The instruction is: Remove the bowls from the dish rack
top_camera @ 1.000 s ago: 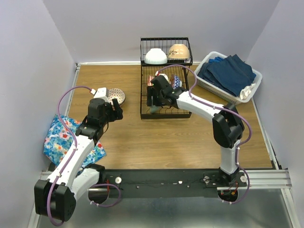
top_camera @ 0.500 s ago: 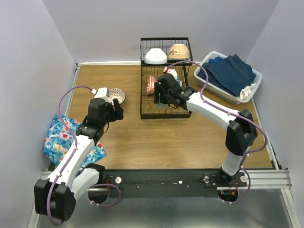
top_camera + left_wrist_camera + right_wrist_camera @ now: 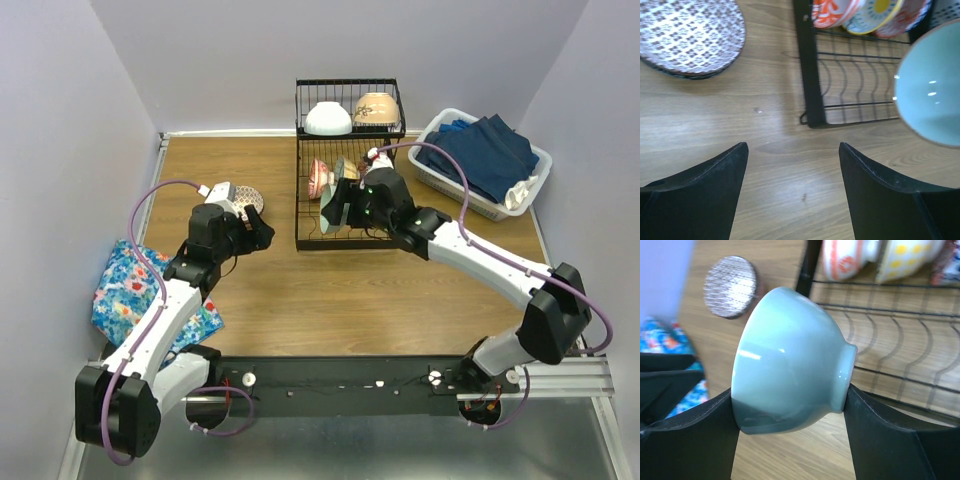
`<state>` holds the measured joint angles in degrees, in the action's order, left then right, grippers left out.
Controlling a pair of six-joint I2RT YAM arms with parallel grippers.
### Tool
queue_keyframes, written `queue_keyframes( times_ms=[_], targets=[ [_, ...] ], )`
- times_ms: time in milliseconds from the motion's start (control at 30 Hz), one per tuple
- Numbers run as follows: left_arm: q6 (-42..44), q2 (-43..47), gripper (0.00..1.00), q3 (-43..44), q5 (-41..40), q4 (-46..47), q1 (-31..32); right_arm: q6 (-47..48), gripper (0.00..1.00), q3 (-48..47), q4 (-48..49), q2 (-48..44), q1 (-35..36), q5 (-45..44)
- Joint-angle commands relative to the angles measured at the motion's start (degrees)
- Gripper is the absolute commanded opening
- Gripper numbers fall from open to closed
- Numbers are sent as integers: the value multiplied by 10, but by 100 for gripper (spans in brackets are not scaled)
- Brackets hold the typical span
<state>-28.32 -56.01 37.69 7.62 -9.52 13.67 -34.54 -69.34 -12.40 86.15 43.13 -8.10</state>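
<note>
Over the last second my right arm has risen above the lower tray of the dish rack (image 3: 299,214), elbow swinging wide to the right, and it now carries a mint-green bowl (image 3: 790,360). My right gripper (image 3: 790,407) stands wide with the bowl clamped between its fingers. The bowl lies on its side, foot ring to one finger and rim to the other, clear of the wires, as far as I can tell. My left gripper (image 3: 792,147) has crept a little toward the rack. It hangs open and empty over the table (image 3: 300,290), with the brown-lattice bowl (image 3: 690,35) just beside it. So one more bowl is out of its slot but not yet set down. The orange-patterned bowl (image 3: 832,12) and its neighbours wait in the lower tray, and the white bowl (image 3: 328,118) and beige bowl (image 3: 376,108) on the upper shelf. I judge most of the job remains.
</note>
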Motion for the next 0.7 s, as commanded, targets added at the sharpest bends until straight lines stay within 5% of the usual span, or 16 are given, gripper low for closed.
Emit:
queue_keyframes(
  times_ms=[0,667],
  targets=[
    [-95,-3,82,7,77,76,5,-43,22,45,153,-50,3,77],
    [-211,-77,77,-7,112,180,56,-120,22,152,374,-69,3,223]
  ],
)
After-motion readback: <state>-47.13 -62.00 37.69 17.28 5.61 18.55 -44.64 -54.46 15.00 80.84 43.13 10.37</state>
